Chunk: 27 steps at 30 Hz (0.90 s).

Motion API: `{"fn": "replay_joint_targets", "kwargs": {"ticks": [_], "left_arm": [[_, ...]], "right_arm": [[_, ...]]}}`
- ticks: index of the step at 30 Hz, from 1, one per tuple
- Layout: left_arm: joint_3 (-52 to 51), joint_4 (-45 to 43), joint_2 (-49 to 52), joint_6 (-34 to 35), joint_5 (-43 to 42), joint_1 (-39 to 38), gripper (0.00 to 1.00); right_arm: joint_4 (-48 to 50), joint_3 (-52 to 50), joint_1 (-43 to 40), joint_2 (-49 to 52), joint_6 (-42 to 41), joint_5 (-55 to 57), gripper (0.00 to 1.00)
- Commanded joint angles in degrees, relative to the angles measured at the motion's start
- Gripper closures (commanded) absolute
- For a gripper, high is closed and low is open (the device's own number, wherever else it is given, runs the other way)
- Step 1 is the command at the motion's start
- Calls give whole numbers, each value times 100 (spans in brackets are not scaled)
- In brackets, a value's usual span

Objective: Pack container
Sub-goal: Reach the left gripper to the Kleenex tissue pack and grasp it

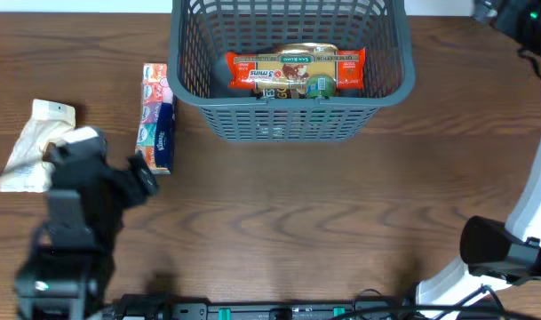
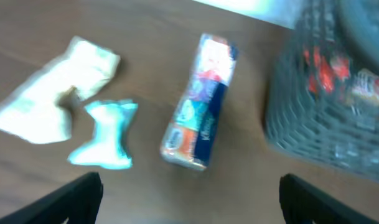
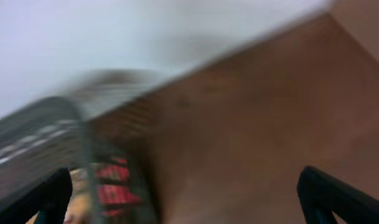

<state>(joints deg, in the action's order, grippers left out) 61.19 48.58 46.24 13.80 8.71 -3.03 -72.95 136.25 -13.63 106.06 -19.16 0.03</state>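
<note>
The dark grey lattice basket stands at the back middle of the table with a red and gold food packet inside. It shows blurred in the left wrist view and the right wrist view. A colourful tissue pack lies left of the basket. My left gripper is open and empty, just short of the tissue pack. My right gripper is open and empty beside the basket's right side; in the overhead view it is at the top right edge.
A crumpled white bag lies at the far left. A small cyan packet lies between it and the tissue pack, hidden under my left arm in the overhead view. The right arm's base stands at the front right.
</note>
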Motion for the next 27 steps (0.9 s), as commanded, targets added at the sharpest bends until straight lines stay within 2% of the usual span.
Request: {"fn": "replay_joint_targets", "kwargs": {"ticks": [1, 6, 10, 19, 27], "left_arm": [[1690, 933, 1102, 284, 26, 365, 10], [3987, 2328, 2999, 109, -1106, 828, 10], [5042, 2776, 4288, -219, -1154, 922, 10], [5128, 2723, 6098, -407, -1108, 922, 10], [5125, 2280, 7088, -1587, -1108, 734, 10]], "right_arm": [[-229, -35, -170, 151, -400, 149, 1], [-358, -37, -258, 321, -201, 146, 1], [-358, -37, -258, 466, -42, 151, 1], [-603, -39, -269, 837, -4, 599, 1], [-640, -42, -284, 984, 103, 597, 1]]}}
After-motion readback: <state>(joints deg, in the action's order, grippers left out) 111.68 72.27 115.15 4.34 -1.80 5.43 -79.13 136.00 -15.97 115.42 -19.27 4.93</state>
